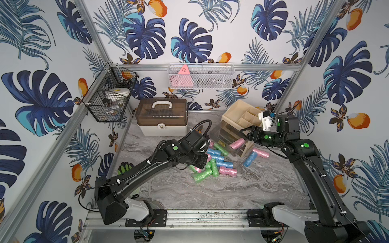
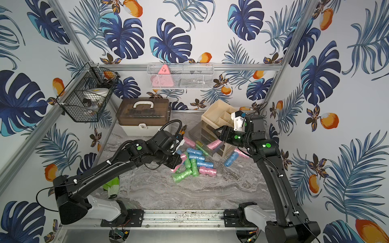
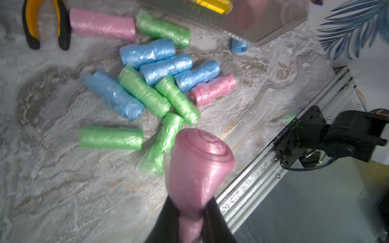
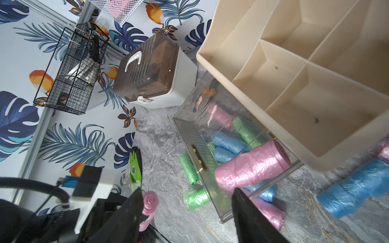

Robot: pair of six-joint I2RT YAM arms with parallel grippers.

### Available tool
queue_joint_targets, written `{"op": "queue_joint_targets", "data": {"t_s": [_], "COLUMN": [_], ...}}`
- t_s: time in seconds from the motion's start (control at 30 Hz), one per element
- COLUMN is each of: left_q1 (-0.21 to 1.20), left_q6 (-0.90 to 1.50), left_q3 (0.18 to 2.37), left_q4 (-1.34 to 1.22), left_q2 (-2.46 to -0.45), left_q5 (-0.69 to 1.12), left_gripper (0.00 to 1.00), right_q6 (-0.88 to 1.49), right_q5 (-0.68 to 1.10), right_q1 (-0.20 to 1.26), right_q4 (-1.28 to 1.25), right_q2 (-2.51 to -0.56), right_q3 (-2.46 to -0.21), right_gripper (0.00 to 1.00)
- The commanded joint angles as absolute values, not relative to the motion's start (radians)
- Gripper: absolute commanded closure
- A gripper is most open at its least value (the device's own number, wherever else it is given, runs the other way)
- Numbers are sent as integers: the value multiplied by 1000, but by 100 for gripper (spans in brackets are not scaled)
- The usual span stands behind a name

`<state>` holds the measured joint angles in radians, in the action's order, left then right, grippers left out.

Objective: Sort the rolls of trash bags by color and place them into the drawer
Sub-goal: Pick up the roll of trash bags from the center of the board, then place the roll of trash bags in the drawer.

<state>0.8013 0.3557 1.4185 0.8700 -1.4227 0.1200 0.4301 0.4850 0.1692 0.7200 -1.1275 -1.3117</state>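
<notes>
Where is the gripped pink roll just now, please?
Left wrist view: the pink roll is pinched in the left gripper, beside the loose green rolls.

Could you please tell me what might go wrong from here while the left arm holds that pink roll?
The left gripper pinches the pink roll at one end only, squashing it, so it may slip out. The open right gripper hangs by the drawer, so the arms might collide there. A green roll has a loose tail that could snag.
</notes>
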Motion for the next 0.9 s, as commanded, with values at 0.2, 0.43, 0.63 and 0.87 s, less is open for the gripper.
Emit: {"op": "queue_joint_targets", "data": {"t_s": [0.2,0.43,0.63,0.87], "left_q1": [778,776,775,776], "left_q6": [220,159,108,70], "left_q3": [1665,1898,2011,2062], "left_q4": [801,811,732,645], "left_q2": [-1570,-1738,-1838,-1905], "left_q5": [255,242,206,164], "left_gripper": [80,81,80,80], "right_q6": [399,391,388,380], "right_q5": [404,299,295,286], "right_q1": [170,169,169,169], "right_q4": [778,833,850,864], "right_q2": [-1141,-1141,-1125,-1112], "right_q3": [-1345,-1368,-1377,-1391], "right_gripper": [29,25,23,22]}}
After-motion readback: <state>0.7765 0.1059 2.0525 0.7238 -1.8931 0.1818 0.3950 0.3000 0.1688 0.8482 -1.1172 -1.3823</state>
